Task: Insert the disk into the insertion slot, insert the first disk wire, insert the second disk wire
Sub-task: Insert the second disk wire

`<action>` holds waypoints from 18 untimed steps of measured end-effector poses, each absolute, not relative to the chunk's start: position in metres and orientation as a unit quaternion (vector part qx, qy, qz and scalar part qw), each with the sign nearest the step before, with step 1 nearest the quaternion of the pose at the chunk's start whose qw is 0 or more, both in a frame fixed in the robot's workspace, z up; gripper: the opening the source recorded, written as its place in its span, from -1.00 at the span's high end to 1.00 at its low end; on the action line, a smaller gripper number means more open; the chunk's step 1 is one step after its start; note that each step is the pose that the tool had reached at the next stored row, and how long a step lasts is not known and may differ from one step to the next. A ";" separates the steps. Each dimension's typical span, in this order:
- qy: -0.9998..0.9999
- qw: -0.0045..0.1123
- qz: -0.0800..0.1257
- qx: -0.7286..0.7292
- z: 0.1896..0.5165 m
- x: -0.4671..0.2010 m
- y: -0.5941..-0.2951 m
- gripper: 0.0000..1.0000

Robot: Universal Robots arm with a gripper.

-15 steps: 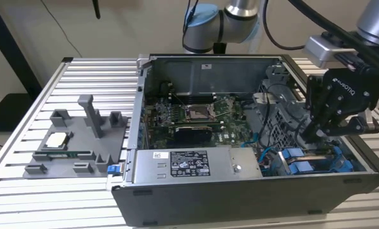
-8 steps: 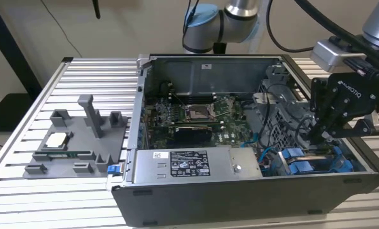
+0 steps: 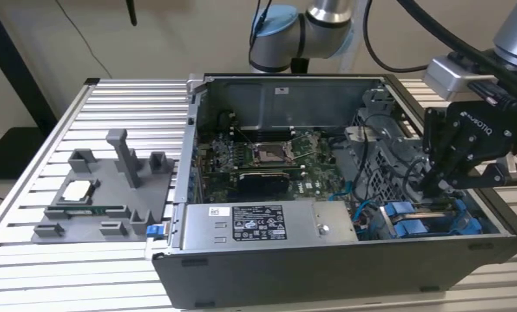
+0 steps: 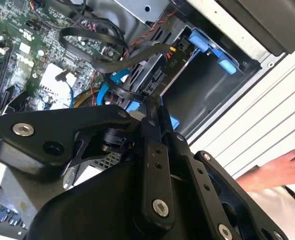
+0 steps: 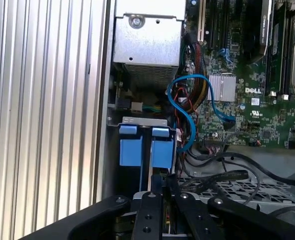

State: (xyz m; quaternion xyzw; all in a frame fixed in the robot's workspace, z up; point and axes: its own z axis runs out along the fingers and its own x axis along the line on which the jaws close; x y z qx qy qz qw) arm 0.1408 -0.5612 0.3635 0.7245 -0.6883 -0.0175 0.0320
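Observation:
My black gripper (image 3: 434, 190) reaches down into the open computer case at the exterior view's right, over the insertion slot (image 3: 471, 226) with its blue rails. The disk (image 3: 414, 220) seems to sit in that slot, framed by blue plastic, and its metal edge shows. In the second wrist view my gripper (image 4: 155, 103) has its fingers pressed close together, and a flat black disk wire (image 4: 123, 90) runs right up to their tips. In the first wrist view my gripper (image 5: 162, 184) hangs just short of two blue tabs (image 5: 161, 146), with a black wire (image 5: 217, 176) beside it.
The motherboard (image 3: 267, 159) fills the case's middle, and a grey box with a white sticker (image 3: 258, 224) stands at the front. Blue and black cables (image 5: 187, 107) loop near the bay. A grey fixture (image 3: 106, 195) lies on the slatted table. A person's hand (image 4: 282, 167) rests outside the case.

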 end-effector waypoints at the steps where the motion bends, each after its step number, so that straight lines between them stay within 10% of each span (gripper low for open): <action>1: -0.688 0.031 -0.017 0.725 0.362 0.141 -0.561 0.68; 18: -0.689 0.019 -0.019 0.724 0.347 0.149 -0.561 0.68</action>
